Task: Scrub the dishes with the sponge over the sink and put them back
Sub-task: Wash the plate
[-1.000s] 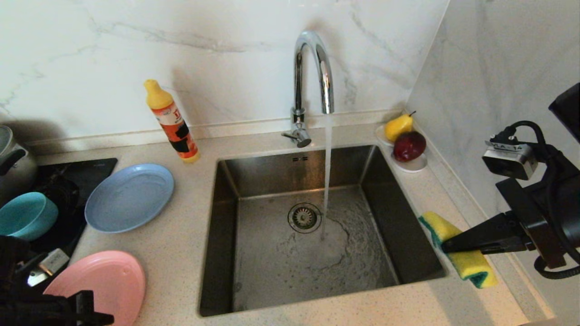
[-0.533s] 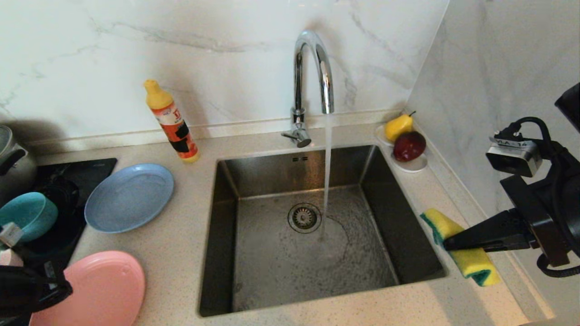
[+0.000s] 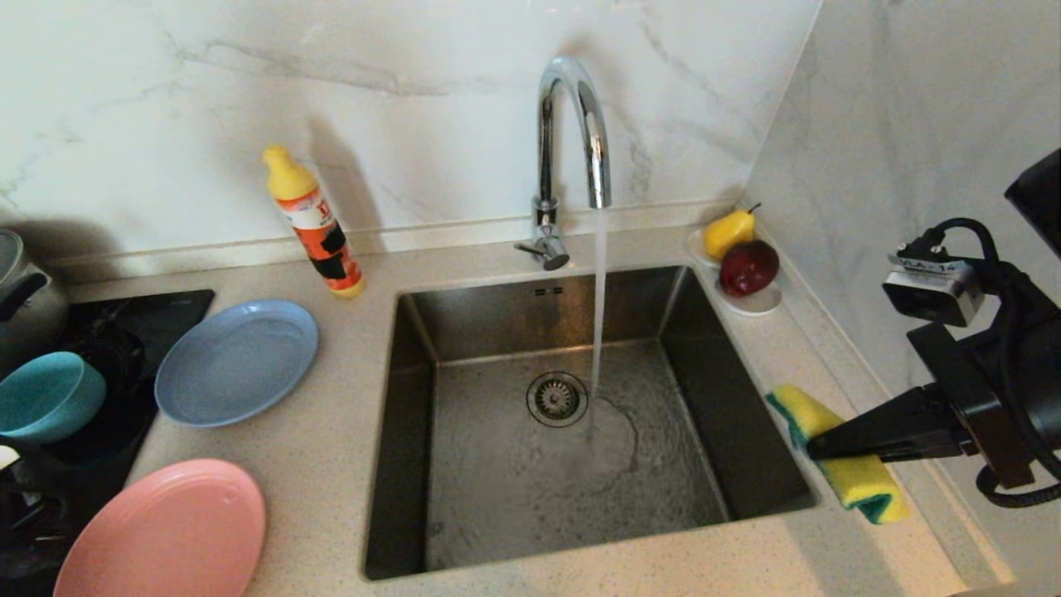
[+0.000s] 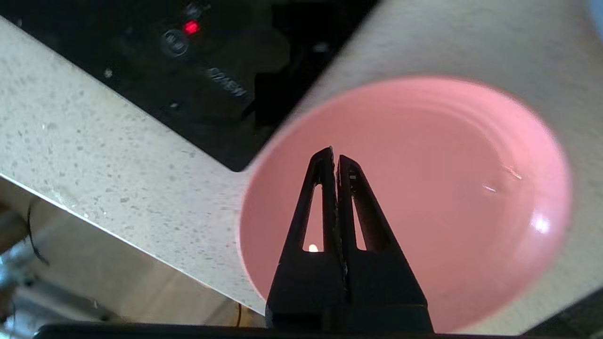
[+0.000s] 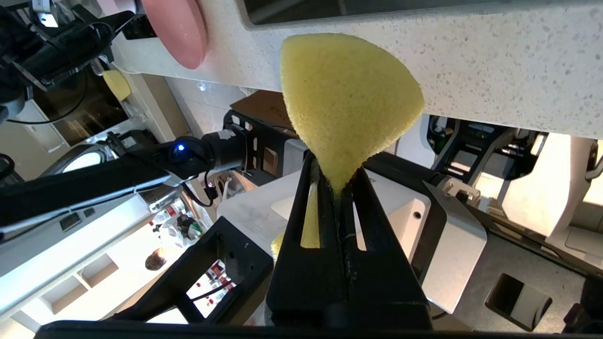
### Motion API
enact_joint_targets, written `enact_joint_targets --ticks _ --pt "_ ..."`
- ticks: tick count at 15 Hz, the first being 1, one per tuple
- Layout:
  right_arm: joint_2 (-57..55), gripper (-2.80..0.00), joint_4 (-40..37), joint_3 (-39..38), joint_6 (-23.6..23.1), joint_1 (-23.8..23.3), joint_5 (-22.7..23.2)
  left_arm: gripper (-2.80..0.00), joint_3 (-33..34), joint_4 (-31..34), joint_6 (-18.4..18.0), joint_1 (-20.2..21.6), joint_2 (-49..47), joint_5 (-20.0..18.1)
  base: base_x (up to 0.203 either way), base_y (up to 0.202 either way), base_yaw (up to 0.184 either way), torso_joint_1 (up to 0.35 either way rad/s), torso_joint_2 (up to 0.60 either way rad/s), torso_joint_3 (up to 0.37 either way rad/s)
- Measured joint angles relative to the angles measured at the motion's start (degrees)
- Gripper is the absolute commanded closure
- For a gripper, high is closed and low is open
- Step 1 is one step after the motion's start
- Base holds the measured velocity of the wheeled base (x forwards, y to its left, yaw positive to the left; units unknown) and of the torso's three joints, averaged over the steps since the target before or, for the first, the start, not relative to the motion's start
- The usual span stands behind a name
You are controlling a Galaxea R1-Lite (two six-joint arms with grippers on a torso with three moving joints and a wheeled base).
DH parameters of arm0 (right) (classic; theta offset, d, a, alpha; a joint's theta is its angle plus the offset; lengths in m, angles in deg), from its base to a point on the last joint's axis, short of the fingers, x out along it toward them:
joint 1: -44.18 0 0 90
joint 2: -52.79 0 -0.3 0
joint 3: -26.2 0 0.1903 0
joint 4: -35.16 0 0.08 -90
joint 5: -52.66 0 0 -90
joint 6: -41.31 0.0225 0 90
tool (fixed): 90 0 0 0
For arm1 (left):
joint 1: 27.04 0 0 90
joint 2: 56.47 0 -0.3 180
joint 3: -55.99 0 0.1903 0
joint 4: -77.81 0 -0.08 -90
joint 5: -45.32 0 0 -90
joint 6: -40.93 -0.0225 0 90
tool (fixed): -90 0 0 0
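Looking down from the head view, we see the large square brushed-steel sink point(image 3: 572, 414) set in a pale speckled stone countertop point(image 3: 331, 464), with a strip of bare counter along its near rim and a narrower strip on its right side against the marble wall. A curved chrome tap point(image 3: 572, 133) pours a stream of water just beside the round strainer drain point(image 3: 557, 398), and the wet floor of the basin around it lies open. The right gripper point(image 3: 816, 450), with black tapering fingers, is clamped on the small rectangular yellow sponge point(image 3: 837, 464) with a green scouring layer, pinching its porous foam narrow at the middle; the sponge is at the sink's right rim, above the counter strip. Left of the sink, well apart from it, rest the matte grey-blue round plate point(image 3: 236, 361) and the matte salmon-pink round plate point(image 3: 166, 531), the latter reaching to the counter's front edge. The teal bowl point(image 3: 46, 396) sits on a black glass cooktop point(image 3: 124, 332) at far left. In the left wrist view, the left gripper point(image 4: 334, 157) hangs over the pink plate with its fingers pressed together on nothing. An orange bottle with a yellow cap point(image 3: 315, 224) leans by the backsplash; its label is unreadable. A white tag on the right wrist camera point(image 3: 932, 286) reads "VLA-14".
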Motion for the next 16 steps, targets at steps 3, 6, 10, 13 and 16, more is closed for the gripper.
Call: enact_joint_targets --ticks 3,6,10,13,16 --pt "-0.3 0.0 0.0 -0.1 0.0 0.0 0.0 0.0 0.9 -0.8 -1.6 1.0 -0.9 -0.2 0.0 0.0 0.0 0.0 0.0 0.0" --pt "-0.6 0.0 0.0 0.0 0.0 0.1 0.0 -2.8 0.4 -0.1 -1.9 1.1 -0.9 -1.6 0.0 0.0 0.0 0.0 0.0 0.0" --pt "-0.8 0.0 0.0 -0.1 0.0 0.1 0.0 -2.8 0.2 -0.1 -2.0 2.0 -2.4 -4.8 0.0 0.0 0.0 0.0 0.0 0.0" --pt "-0.9 0.0 0.0 -0.3 0.0 0.1 0.1 -2.8 0.5 -0.1 -4.2 3.5 -5.0 -6.0 0.0 0.0 0.0 0.0 0.0 0.0" --pt "-1.0 0.0 0.0 -0.4 0.0 0.1 0.1 -2.8 1.1 -0.2 -4.9 3.9 -7.0 -7.7 0.0 0.0 0.0 0.0 0.0 0.0"
